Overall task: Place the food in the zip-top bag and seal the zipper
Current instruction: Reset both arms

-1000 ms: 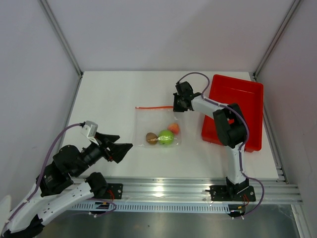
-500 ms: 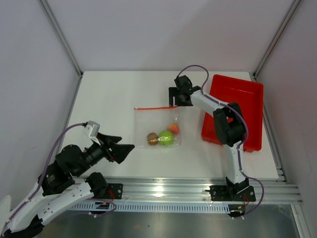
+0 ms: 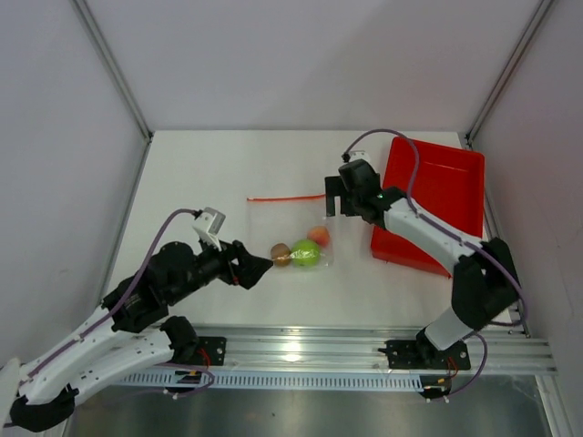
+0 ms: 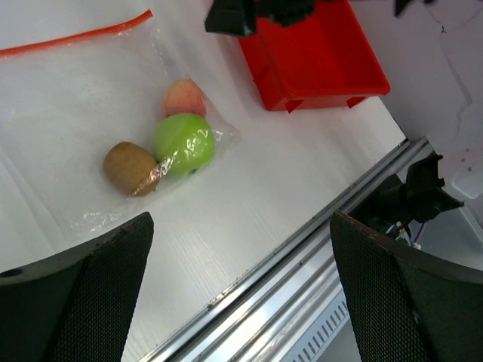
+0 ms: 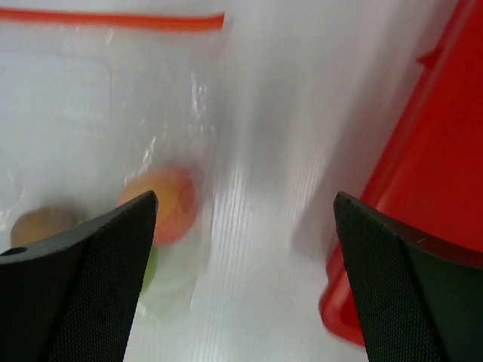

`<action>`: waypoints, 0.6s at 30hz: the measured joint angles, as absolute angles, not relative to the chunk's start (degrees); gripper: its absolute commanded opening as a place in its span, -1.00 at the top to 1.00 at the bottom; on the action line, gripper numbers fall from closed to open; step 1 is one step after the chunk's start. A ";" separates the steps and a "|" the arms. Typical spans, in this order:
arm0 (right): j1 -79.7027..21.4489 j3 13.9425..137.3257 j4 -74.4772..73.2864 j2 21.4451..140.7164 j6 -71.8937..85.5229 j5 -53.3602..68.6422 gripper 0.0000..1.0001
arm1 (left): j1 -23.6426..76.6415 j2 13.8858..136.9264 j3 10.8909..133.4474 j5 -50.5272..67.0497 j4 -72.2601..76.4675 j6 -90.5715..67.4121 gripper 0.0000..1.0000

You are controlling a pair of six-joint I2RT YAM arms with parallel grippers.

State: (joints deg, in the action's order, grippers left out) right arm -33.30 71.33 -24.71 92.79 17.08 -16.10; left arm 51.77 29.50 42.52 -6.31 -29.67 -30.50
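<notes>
Closer now, spread left jaws near the clear floppy plastic bag (image 3: 282,220) (small round fruit (image 3: 304,252) inside) — right jaws spread too.

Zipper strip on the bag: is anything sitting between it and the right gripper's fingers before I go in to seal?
Nothing visible does. The right gripper, open, is just beyond the right end of the zipper, only bare table between them. The red tray lies on its far side; the food sits lower in the bag.
</notes>
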 measured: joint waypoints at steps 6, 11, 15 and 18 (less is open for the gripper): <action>-37.93 57.52 -25.17 73.17 20.82 -17.67 -0.99 | 40.64 34.72 42.37 0.27 -22.87 -30.57 -0.99; -40.42 48.60 -26.61 59.55 24.32 -17.87 -0.99 | 27.49 37.23 40.18 7.40 -16.56 -32.58 -0.99; -41.15 41.10 -28.27 46.33 28.91 -18.87 -0.99 | 22.20 36.56 36.32 10.28 -13.72 -34.63 -0.99; -41.43 36.58 -29.12 37.41 32.12 -18.63 -0.99 | 20.49 31.03 30.98 11.44 -11.44 -36.58 -0.99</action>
